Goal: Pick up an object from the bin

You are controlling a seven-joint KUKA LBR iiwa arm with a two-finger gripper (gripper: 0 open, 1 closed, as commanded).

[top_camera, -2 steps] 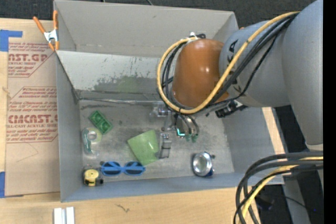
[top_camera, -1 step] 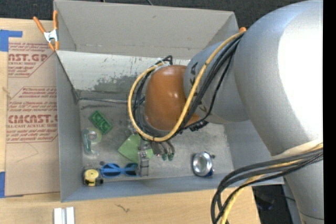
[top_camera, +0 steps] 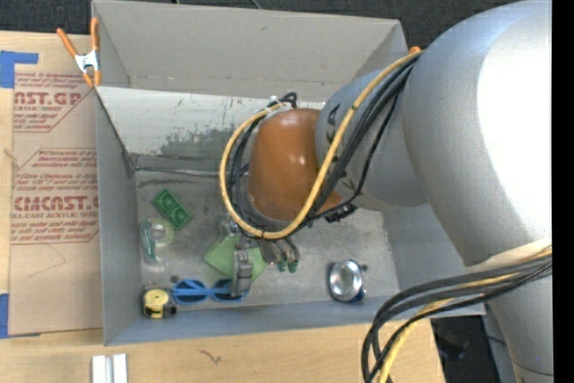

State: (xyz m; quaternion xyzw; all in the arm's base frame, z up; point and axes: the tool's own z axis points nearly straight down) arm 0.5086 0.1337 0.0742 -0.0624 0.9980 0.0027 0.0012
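Bin (top_camera: 115,220), inspected from its left wall across.

- Left floor: a clear plastic piece (top_camera: 154,240), a small yellow piece (top_camera: 157,303) in the front corner and a green block (top_camera: 171,209) further back. All lie well apart from the tool and are at no evident risk.
- Front centre: a blue looped piece (top_camera: 199,291) lies against the front wall, and its right end touches or nearly touches a pale green flat piece (top_camera: 224,256).
- Tool (top_camera: 242,272): it stands low over the right edge of the pale green piece, which is the likely pick. Whether it is open or closed cannot be told, because the orange wrist cover (top_camera: 282,161) and the cables hide most of it.
- Right floor: a silver can (top_camera: 345,281) lies clear of the tool.

Hazards, as judged:
1. The blue piece is crowded in, so a closing grip may snag or drag it along.
2. The pale green piece looks thin and flat, and it may slide away or slip on lifting.
3. The front wall is near, and any forward drift risks striking it.
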